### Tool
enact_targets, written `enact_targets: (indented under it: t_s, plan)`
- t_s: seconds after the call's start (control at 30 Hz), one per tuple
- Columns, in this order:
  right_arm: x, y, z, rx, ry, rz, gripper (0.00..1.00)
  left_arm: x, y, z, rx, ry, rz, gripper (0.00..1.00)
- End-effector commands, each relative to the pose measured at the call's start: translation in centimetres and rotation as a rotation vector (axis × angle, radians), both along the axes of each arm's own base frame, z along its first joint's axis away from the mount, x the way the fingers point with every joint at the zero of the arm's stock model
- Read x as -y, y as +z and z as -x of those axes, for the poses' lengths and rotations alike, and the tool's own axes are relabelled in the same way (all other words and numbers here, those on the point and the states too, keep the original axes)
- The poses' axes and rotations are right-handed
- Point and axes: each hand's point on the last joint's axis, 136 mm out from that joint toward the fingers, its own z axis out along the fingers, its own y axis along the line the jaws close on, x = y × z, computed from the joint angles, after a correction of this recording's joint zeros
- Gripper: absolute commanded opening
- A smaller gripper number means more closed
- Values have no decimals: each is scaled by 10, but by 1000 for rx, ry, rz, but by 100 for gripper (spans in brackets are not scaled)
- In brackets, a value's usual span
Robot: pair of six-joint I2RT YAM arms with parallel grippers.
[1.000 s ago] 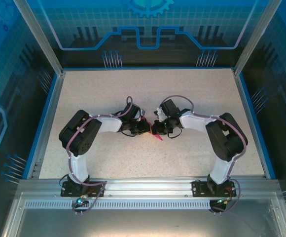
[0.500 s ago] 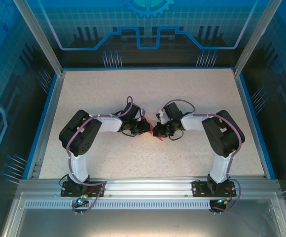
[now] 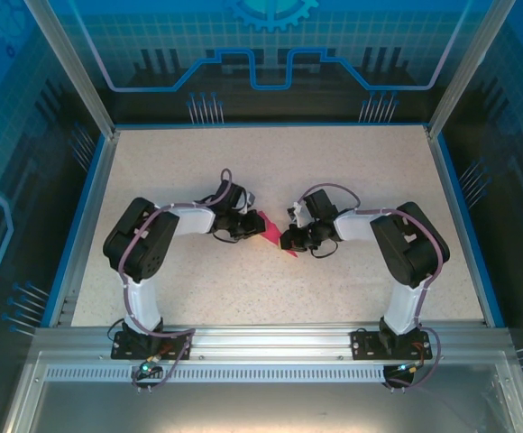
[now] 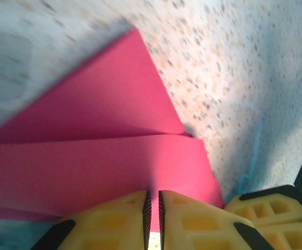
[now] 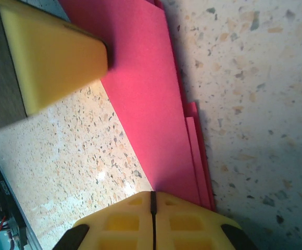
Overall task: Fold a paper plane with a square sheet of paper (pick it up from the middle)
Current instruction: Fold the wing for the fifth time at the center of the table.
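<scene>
The big speckled table is lying flat inside blue walls. The two arms are standing at its near edge. The left arm is bending in toward the middle. The right arm is bending in from the other side, so the two are nearly meeting.

Between them the folded pink paper is lying near the middle of the table. From the top, one pointed end of it is sticking out toward the near edge. In the left wrist view the paper is showing two flat layers, one lying over the other, with a sharp corner pointing away. In the right wrist view the paper is showing thin stacked edges along one side.

The left gripper is touching the paper's left side. Up close, the left gripper is a little open, with pink paper showing through the thin gap, but it is not pinching the paper. One of its yellow fingers is resting on top of the paper.

The right gripper is touching the paper's near end. Up close, the right gripper is pressing its two sides tight together with no gap. The paper's edge is running right up to it, but I cannot tell if any paper is caught inside.
</scene>
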Motion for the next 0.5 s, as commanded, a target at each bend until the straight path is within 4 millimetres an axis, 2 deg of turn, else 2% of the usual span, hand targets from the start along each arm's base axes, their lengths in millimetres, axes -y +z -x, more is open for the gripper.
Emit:
enact_targets:
  t_s: [0.0,0.27,0.47]
  plan:
    - [42,-45,42,-204,-46,180,4,-57,-31,-9,-41,110,-190,14]
    - [43,-46,42,-207,-48,184,4,-95,-34,-23,-54,209,-251,14]
    - [42,-45,40,-203,-52,177,4,-119,-25,-35,-46,283,-277,14]
